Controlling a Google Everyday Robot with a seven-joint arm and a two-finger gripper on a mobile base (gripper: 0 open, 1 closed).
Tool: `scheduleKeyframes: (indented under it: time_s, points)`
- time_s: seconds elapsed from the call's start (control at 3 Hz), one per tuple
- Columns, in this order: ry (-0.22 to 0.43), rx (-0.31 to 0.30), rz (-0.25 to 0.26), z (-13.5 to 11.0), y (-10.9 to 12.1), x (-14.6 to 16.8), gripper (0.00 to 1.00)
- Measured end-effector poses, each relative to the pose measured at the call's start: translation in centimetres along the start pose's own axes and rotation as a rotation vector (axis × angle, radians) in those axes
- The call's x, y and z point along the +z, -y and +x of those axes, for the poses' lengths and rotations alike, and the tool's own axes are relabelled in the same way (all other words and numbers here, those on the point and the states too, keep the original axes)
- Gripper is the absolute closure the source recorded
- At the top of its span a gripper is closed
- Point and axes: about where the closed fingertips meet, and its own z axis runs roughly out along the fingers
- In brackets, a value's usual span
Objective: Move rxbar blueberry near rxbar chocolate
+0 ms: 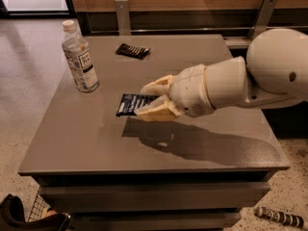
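Broadly, the grey bench (72, 143) filled the view, and the white arm (269, 71) reached in over its right edge. A water bottle (81, 61) stood upright by the left edge, towards the far left corner. Over the bench's middle, the gripper (143, 101) had its tan fingers (156, 110) pinched on the right end of the rxbar blueberry (129, 104), which hung above its shadow on the top. Well apart, the rxbar chocolate (132, 51) lay flat near the far edge.
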Motion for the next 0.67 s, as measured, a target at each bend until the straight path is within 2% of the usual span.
scheduleKeyframes:
  time_s: [0.33, 0.67]
  points:
    - [-0.107, 0.020, 0.005, -1.1, 7.4, -1.1, 1.00]
    - [-0.142, 0.081, 0.056, -2.6, 15.2, -1.9, 1.00]
